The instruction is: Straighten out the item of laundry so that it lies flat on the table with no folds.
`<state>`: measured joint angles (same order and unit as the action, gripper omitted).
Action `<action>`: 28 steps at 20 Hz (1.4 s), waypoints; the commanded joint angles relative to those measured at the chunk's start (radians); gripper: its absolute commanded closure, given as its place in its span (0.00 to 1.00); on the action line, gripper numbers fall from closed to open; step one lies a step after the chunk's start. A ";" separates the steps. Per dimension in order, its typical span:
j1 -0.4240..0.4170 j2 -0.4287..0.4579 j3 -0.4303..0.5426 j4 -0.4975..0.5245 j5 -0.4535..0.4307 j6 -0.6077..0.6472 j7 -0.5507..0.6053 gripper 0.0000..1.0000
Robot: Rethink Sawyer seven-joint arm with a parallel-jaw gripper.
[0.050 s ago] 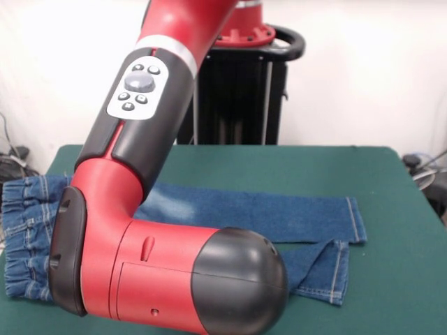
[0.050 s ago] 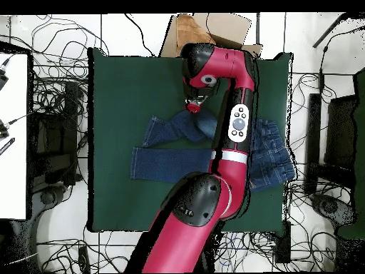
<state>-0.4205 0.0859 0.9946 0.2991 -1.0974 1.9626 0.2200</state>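
Front view: a large red and black robot arm (image 1: 160,272) fills the near foreground, its bent elbow blocking the middle of a dark green table (image 1: 391,279). Behind the elbow lies a small pair of blue denim jeans (image 1: 279,216). Its gathered waistband sits at 9 o'clock, at the table's edge. One leg stretches flat toward 3 o'clock, ending in a stitched hem. The other leg pokes out below it at about 4 o'clock, angled, with its hem turned toward the viewer. A grey button pad (image 1: 137,89) sits on the arm's upper section. Farther back stands the black pedestal (image 1: 237,98), against a white wall.

Overhead view: the same jeans (image 2: 171,160) lie across the table (image 2: 117,93), waistband at 3 o'clock, both legs pointing toward 9 o'clock, the upper leg crumpled and shorter. The arm (image 2: 228,143) crosses over the garment from 6 o'clock. The claw (image 2: 193,108) hangs over the upper leg; it is nearly closed, but whether it is holding cloth cannot be told. A cardboard box (image 2: 207,28) rests beyond the table at 12 o'clock, and cables (image 2: 50,107) cover the floor.
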 commanded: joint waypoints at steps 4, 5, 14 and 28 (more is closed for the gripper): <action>0.013 0.031 0.079 0.009 -0.066 -0.023 -0.217 0.00; 0.012 0.031 0.081 0.010 -0.068 -0.024 -0.217 0.00; 0.009 0.030 0.085 0.018 -0.061 -0.032 -0.219 0.00; 0.013 -0.049 0.116 0.023 -0.028 0.037 -0.205 0.00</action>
<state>-0.4205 0.0763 1.0260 0.2989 -1.0997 2.0232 0.2200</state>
